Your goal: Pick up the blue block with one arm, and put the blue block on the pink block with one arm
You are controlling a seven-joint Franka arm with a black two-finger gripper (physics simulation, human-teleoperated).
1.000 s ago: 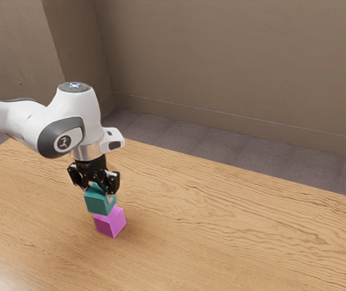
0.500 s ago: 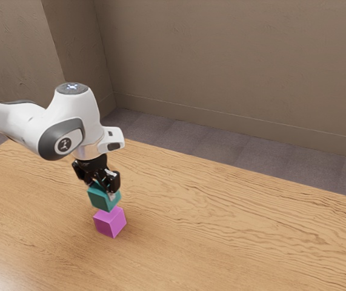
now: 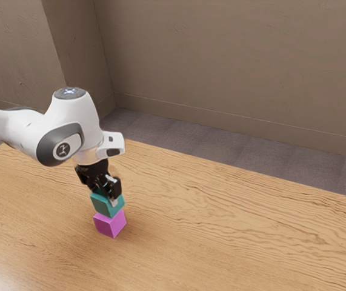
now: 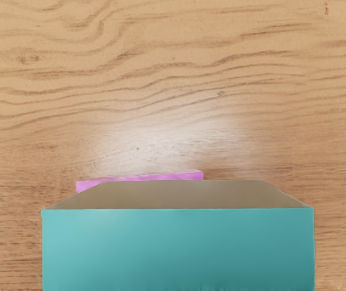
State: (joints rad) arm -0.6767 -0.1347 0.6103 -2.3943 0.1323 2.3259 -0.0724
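**Status: placement phase.**

The gripper (image 3: 106,193) is clenched on the blue block (image 3: 108,206), which renders as teal. Its black fingers bear on two opposite sides of the block near the top. The arm (image 3: 57,130) comes in from the exterior view's left and holds the hand roughly vertical over the stack.

**Change over the last second.** The blue block first sat low and offset toward the exterior view's left of the pink block (image 3: 109,225). It was then raised slightly and carried over. It has now been lowered again — its underside appears to meet the top of the pink block, with no visible gap. The pink block has kept its position on the table (image 3: 233,230) throughout.

**Location of the task object.** The blue block is directly above the pink block, near the left of the table, and is held. In the wrist view the blue block (image 4: 177,242) lies under the hand, and a thin strip of the pink block (image 4: 139,180) shows past its far edge. This suggests a small offset, not a perfect overlap.

**Meaning for the task.** The pick is complete and the stack looks nearly made. The remaining step is judged to be release and a straight retreat upward. One risk remains — a sideways drag on opening could tip the blue block off its slightly offset seat.
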